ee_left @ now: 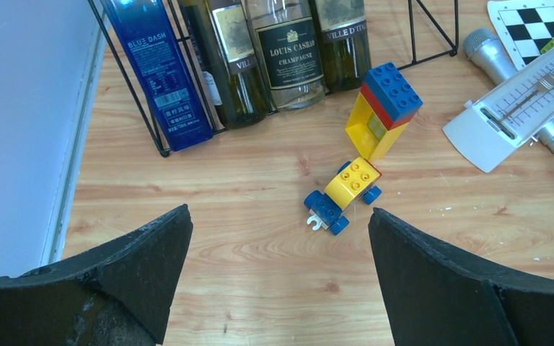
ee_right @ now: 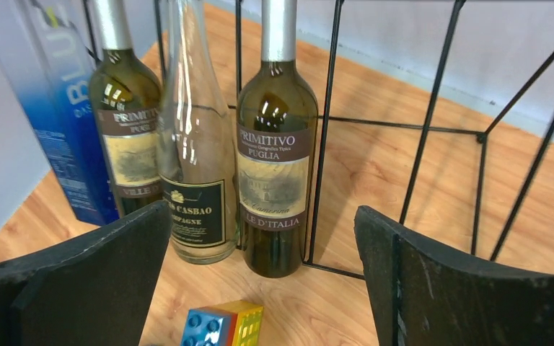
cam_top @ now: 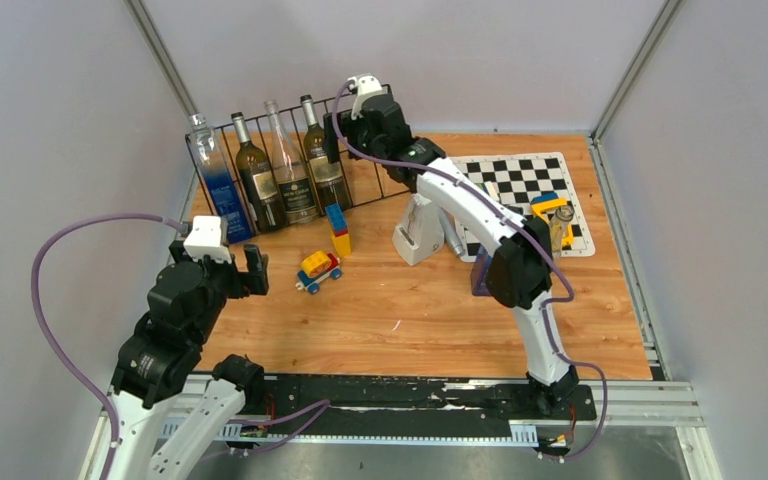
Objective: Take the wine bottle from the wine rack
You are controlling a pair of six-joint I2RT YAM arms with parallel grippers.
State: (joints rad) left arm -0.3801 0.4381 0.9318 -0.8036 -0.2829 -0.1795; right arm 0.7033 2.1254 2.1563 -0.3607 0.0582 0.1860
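Note:
The black wire wine rack (cam_top: pixel 384 194) stands at the back left and holds four upright bottles: a blue one (cam_top: pixel 218 185), a dark wine bottle (cam_top: pixel 257 180), a clear one (cam_top: pixel 288 170) and a dark wine bottle (cam_top: pixel 325 165) furthest right. My right gripper (cam_top: pixel 340 148) is open, just in front of that rightmost bottle. In the right wrist view the gripper (ee_right: pixel 263 213) frames the Primitivo Puglia bottle (ee_right: pixel 278 166) beside a rack wire (ee_right: pixel 433 108), not touching it. My left gripper (cam_top: pixel 216 256) is open and empty over the table, also in its wrist view (ee_left: pixel 280 216).
A toy car (cam_top: pixel 318 270) and a blue-yellow block tower (cam_top: pixel 338 230) lie in front of the rack. A white device (cam_top: pixel 418 232), a microphone (ee_left: pixel 490 54) and a chessboard mat (cam_top: pixel 525 190) with blocks and a jar (cam_top: pixel 560 222) are to the right. The rack's right slots hold nothing.

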